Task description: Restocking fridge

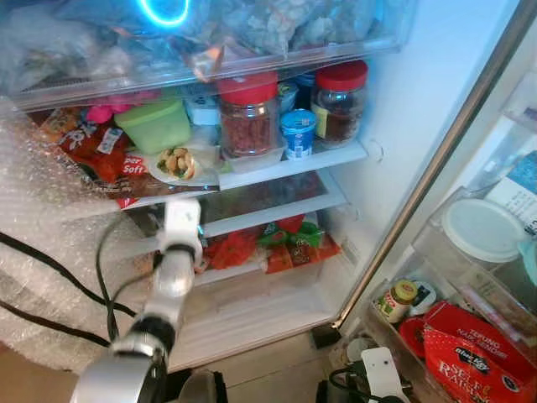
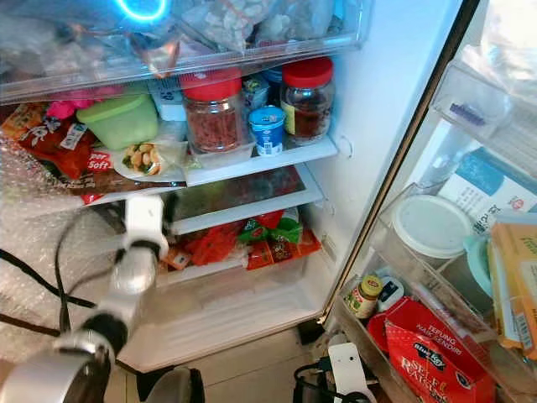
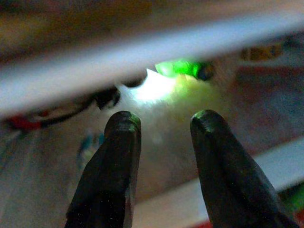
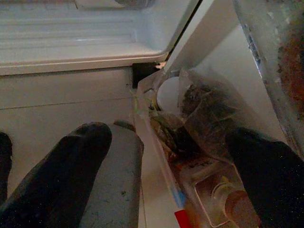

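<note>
The fridge stands open before me, its shelves packed. My left arm (image 1: 172, 281) reaches in under the middle glass shelf (image 1: 277, 168), where a bag of nuts (image 1: 176, 162) lies. The left gripper (image 3: 164, 123) is open and holds nothing; a pale bag (image 3: 161, 95) with something green on it lies just beyond its fingertips. Red and green packets (image 1: 281, 239) sit on the lower shelf, to the right of that arm. My right gripper (image 4: 173, 142) hangs low and open, over the floor beside the door's bottom shelf (image 4: 156, 156).
Two red-lidded jars (image 1: 248, 113) (image 1: 339, 99), a green tub (image 1: 155, 124) and a blue cup (image 1: 298, 133) stand on the middle shelf. Bubble wrap (image 1: 42, 252) and black cables lie at the left. The door at right holds a white-lidded tub (image 1: 482, 228) and a red box (image 1: 470, 353).
</note>
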Motion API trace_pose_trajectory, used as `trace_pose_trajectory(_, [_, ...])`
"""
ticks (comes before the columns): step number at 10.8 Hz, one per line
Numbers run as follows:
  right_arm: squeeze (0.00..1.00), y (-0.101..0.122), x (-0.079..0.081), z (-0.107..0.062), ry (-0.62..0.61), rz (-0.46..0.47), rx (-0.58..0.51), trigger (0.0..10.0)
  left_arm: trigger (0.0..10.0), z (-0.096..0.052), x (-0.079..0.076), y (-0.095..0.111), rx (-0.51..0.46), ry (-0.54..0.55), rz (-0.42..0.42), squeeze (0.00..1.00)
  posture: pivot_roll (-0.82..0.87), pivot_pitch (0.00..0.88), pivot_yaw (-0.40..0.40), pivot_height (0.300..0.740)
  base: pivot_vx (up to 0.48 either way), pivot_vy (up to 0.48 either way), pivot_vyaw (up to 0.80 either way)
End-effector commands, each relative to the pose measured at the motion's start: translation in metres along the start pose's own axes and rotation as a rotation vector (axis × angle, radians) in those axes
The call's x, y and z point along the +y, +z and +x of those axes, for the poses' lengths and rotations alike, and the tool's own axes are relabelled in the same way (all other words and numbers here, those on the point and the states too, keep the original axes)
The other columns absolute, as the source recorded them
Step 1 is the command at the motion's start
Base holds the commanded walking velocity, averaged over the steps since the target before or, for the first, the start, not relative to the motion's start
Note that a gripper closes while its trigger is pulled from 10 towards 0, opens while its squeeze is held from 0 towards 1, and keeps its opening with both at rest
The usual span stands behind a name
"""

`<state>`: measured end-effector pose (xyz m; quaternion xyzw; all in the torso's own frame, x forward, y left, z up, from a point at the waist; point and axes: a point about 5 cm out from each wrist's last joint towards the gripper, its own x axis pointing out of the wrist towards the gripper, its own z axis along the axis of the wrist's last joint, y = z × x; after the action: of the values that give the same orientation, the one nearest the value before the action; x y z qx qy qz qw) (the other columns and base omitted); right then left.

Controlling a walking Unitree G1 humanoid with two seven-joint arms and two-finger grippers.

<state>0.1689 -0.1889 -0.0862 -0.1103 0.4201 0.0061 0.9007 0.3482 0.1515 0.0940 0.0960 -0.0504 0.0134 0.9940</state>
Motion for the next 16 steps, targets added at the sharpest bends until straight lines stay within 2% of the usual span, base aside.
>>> trace_pose_trajectory(1, [0.00,-0.026,0.008,-0.007,0.027,-0.008,0.101,10.0,10.0,-0.007,-0.005,-0.007,0.009,-0.053,0.029,0.00,-0.11,0.057,0.026,0.639,0.000,0.000,0.00])
trace_pose_trajectory(2, [0.00,-0.025,0.008,-0.007,0.029,-0.006,0.103,10.0,10.0,-0.025,-0.007,-0.023,0.030,-0.077,0.039,0.00,-0.11,0.056,0.031,0.639,0.000,0.000,0.00])
trace_pose_trajectory(4, [0.00,-0.025,0.008,-0.007,0.028,-0.004,0.104,10.0,10.0,-0.046,-0.001,-0.036,0.039,-0.056,0.012,0.00,-0.10,0.057,0.031,0.639,0.000,0.000,0.00])
trace_pose_trajectory(6, [0.00,-0.024,0.008,-0.006,0.031,-0.006,0.105,10.0,10.0,-0.050,0.003,-0.038,0.046,-0.022,-0.004,0.00,-0.10,0.053,0.033,0.639,0.000,0.000,0.00])
trace_pose_trajectory(8, [0.00,-0.023,0.008,-0.006,0.028,-0.004,0.105,10.0,10.0,-0.052,-0.003,-0.036,0.043,-0.041,-0.010,0.00,-0.10,0.049,0.036,0.639,0.000,0.000,0.00])
trace_pose_trajectory(16, [0.00,-0.022,0.010,-0.006,0.036,0.000,0.109,10.0,10.0,-0.057,-0.001,-0.040,0.066,-0.049,0.000,0.00,-0.11,0.008,0.052,0.639,-0.273,0.000,0.00])
